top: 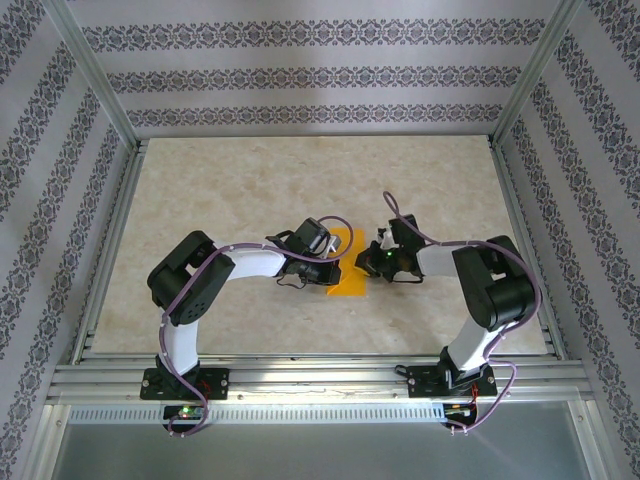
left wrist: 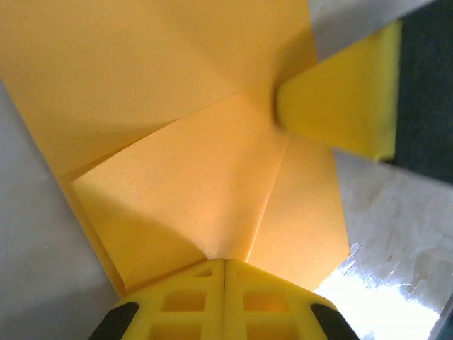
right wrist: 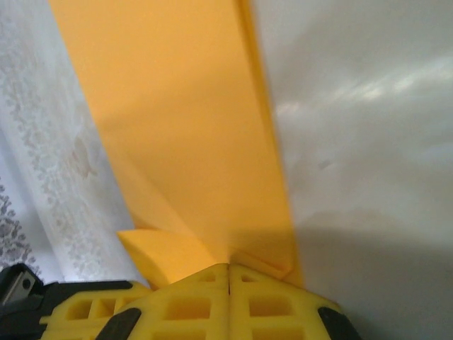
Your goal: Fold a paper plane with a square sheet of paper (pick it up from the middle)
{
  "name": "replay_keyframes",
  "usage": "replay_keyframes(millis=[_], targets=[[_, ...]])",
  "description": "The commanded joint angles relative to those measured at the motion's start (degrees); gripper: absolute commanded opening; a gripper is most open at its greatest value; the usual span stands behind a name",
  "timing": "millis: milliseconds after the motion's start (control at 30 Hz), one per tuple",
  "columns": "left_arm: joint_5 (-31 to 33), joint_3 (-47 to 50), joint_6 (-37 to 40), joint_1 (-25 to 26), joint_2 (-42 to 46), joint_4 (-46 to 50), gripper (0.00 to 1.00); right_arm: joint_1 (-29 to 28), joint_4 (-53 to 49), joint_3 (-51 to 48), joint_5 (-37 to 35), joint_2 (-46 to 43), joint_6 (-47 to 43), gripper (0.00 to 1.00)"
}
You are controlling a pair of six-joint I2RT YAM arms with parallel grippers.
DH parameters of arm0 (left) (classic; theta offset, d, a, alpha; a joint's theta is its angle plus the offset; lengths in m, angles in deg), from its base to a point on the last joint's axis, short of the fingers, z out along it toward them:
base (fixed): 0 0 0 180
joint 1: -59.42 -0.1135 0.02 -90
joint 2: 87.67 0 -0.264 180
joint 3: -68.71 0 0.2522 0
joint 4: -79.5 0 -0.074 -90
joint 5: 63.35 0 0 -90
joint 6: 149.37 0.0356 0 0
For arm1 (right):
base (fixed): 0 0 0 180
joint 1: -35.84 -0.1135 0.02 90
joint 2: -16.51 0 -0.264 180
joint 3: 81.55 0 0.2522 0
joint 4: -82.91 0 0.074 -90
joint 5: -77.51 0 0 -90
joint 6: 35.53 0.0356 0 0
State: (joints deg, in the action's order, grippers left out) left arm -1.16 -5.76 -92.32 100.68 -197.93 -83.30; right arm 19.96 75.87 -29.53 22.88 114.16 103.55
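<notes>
The paper [top: 346,284] sits near the middle of the table [top: 250,170], between the two arms, whose wrists meet over it from left and right. The left gripper [left wrist: 225,265] is closed, its yellow fingers [left wrist: 294,301] pressed together on an edge of the paper, at the spot where two creases run in. In the left wrist view the sheet is already folded: a flap lies over the layer beneath, with one crease slanting up to the right and another up to the left. A yellow finger [left wrist: 340,106] of the right gripper touches the paper at the upper right of that view, where the creases meet. The right gripper [right wrist: 228,269] is closed too, nipping the paper's near end; from there the sheet runs up and away as a long orange band with a doubled edge along its right side. Whether the paper lies flat on the table or is lifted off it I cannot tell
</notes>
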Motion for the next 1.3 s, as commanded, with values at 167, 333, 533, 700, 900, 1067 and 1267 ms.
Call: replay_keyframes(millis=[167, 333, 533, 700, 900, 1067, 1267], targets=[[3.5, 5.1, 0.4, 0.3, -1.2, 6.9, 0.00, 5.1, -6.3, 2.5, -10.0, -0.5, -2.4, 0.04], [4.2, 6.7, -2.3, 0.6, -0.5, 4.9, 0.00, 4.2, -3.0, 0.3, -6.1, -6.0, -1.6, 0.06], [5.0, 9.0, -7.4, 1.6, 2.0, 1.8, 0.00, -1.0, -3.4, -0.7, -2.5, -9.9, -1.8, 0.06], [5.8, 9.5, -9.7, 2.6, 3.3, 0.6, 0.00, -5.1, -1.4, 0.0, 0.3, -6.4, -0.8, 0.06], [5.2, 8.8, -9.2, 2.7, 3.1, 0.9, 0.00, -6.1, 1.3, 2.0, 2.2, -1.2, 0.2, 0.03], [5.1, 8.1, -8.6, 2.7, 3.1, 1.1, 0.00, -5.9, -3.2, 3.6, -1.9, 1.4, -2.2, 0.00], [4.9, 7.0, -8.5, 2.7, 7.4, 1.8, 0.00, -5.9, -4.4, 1.4, -4.4, 2.3, -2.6, 0.00]])
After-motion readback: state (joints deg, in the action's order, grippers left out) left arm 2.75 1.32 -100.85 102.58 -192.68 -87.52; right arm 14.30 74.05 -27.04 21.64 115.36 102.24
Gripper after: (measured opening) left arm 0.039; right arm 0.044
